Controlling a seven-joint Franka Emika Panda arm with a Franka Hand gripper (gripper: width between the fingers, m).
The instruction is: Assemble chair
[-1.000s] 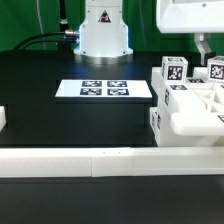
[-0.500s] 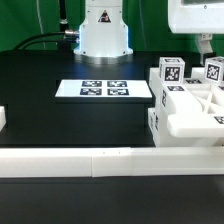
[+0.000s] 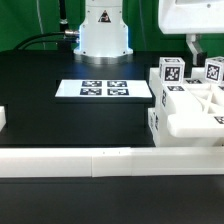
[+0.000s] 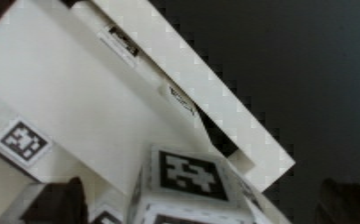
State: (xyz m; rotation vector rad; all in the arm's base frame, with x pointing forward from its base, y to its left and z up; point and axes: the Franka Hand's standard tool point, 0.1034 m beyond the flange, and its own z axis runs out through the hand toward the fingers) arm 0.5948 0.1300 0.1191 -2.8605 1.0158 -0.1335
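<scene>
The chair's white pieces (image 3: 188, 108) stand clustered at the exterior view's right: a chunky frame with X-braced openings and two upright square posts topped with tags (image 3: 172, 70) (image 3: 215, 70). My gripper (image 3: 194, 47) hangs just above them, between the two posts, holding nothing. In the wrist view a long flat white panel (image 4: 106, 90) runs diagonally and a tagged post top (image 4: 195, 175) lies between my dark fingers (image 4: 49, 203), which stand wide apart on either side of it without touching it. The far right of the chair pieces is cut off.
The marker board (image 3: 105, 89) lies flat in the middle of the black table. A long low white border rail (image 3: 100, 158) runs along the front. The robot base (image 3: 103, 30) stands at the back. A small white piece (image 3: 3, 118) shows at the left edge.
My gripper has shifted a little toward the exterior view's left, now nearer the gap between the two tagged posts. The chair pieces have moved slightly left too.
</scene>
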